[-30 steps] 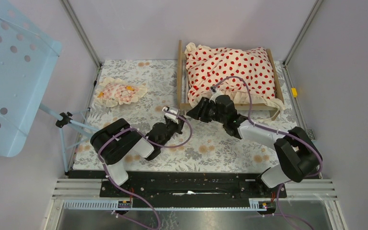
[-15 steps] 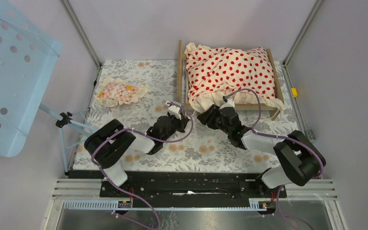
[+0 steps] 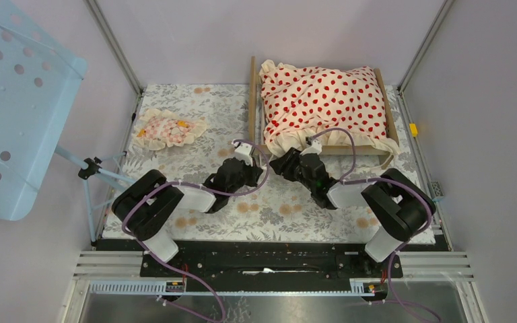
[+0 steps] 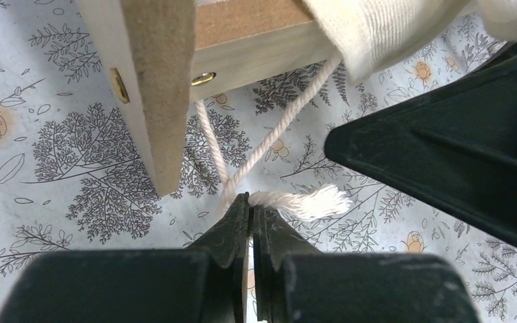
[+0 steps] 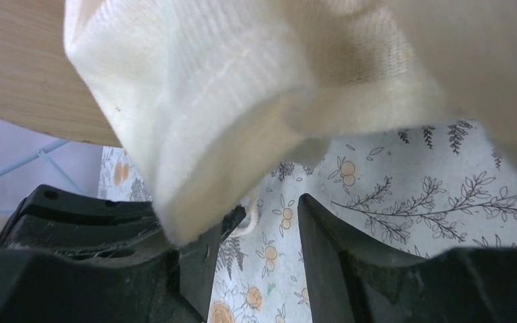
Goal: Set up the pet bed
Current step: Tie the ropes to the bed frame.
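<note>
Risk was noted: with left pincer (image 4: 249, 200) clamped on the cord (image 4: 299, 200) just short of the pet bed (image 4: 161, 87) corner and right pincer (image 5: 259, 222) parted under the blanket (image 5: 195, 134) hem, it could be tugged askew.

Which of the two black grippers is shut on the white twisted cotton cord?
The left gripper: its jaws pinch the cord near its frayed end. The right gripper stands open.

- Left arm (image 3: 195, 200), at 7 o'clock in the overhead view: glossy white link between bulky, rounded black joint housings.
- Right arm (image 3: 345, 194), at 5 o'clock: same build.
- Thin purple cables (image 3: 267, 171) loop along both arms.
- Left gripper (image 4: 249, 202) and right gripper (image 5: 269, 212): matte black, wedge-shaped fingers.
- Flat black base plate (image 3: 262, 259) at 6 o'clock.
</note>
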### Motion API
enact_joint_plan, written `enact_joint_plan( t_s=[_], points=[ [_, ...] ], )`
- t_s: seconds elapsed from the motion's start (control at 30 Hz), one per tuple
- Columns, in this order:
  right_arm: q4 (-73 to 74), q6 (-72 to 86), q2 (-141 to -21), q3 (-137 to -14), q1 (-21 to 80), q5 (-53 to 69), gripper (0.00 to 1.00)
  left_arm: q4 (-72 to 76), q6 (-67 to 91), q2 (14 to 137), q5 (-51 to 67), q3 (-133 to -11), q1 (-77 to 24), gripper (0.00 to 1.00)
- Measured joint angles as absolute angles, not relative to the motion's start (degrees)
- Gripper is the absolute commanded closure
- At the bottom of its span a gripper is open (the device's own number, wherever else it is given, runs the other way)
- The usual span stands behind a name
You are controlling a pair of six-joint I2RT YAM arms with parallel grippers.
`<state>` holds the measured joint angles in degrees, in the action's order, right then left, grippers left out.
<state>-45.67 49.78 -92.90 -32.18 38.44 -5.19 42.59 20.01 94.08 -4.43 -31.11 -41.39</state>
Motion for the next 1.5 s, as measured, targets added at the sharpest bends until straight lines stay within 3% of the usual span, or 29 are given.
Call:
enact_joint_plan(
  t_s=[0.33,0.73,0.8,0.93,1.1,1.27,1.5],
  points=[
    [-52.18,51.51,-99.26,-34.28,40.21,-8.58,0.47,39.83,21.8,92.31,-4.27,-31.14,-41.28,1.0],
    [-54.76,52.86,-104.05,-36.71,41.1,-11.6,0.54,37.28,23.44,89.93,-4.27,-31.18,-41.28,1.0],
    [-54.81,52.9,-104.71,-36.99,41.1,-11.94,0.57,36.91,23.73,89.58,-4.25,-31.2,-41.28,1.0],
    [-56.12,53.01,-105.89,-37.54,41.1,-12.53,0.76,36.49,24.05,89.25,-4.25,-31.55,-41.28,1.0],
    [-58.5,52.97,-106.0,-37.34,41.12,-12.58,0.89,35.46,24.36,89.17,-4.27,-32.03,-41.28,1.0],
    [-60.86,52.49,-105.23,-34.54,41.15,-12.56,0.96,31.75,26.35,88.62,-4.34,-34.37,-41.28,1.0],
    [-63.35,51.09,-102.39,-30.26,41.15,-12.47,0.99,28.49,29.39,88.2,-4.84,-37.65,-41.23,1.0]
  ],
)
